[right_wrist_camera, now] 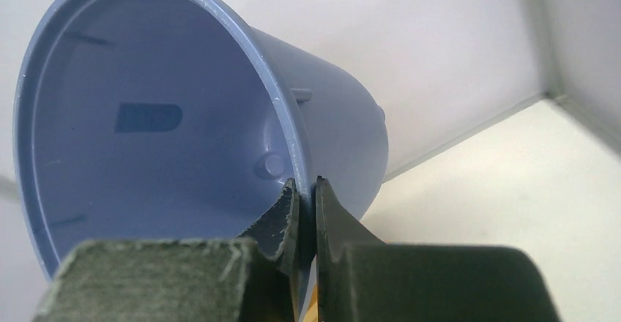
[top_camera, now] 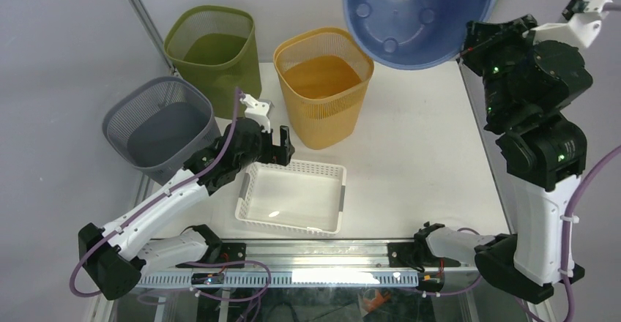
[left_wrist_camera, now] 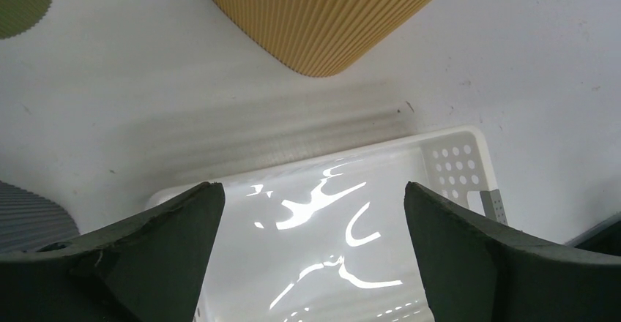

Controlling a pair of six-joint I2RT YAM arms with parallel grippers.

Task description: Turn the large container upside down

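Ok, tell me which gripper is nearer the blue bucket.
Right. The right gripper is clamped on the rim of the blue bucket, which is tilted at the table's far right. The left gripper hangs open over the white tray, well apart from the bucket.

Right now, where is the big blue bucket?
In the top view the blue bucket hangs tilted at the back right, rim pinched in the right gripper, behind the yellow basket.

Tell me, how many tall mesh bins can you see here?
3: a green bin at the back left, an orange bin to its right, and a grey bin at the left, nearer the arms. None looks hidden.
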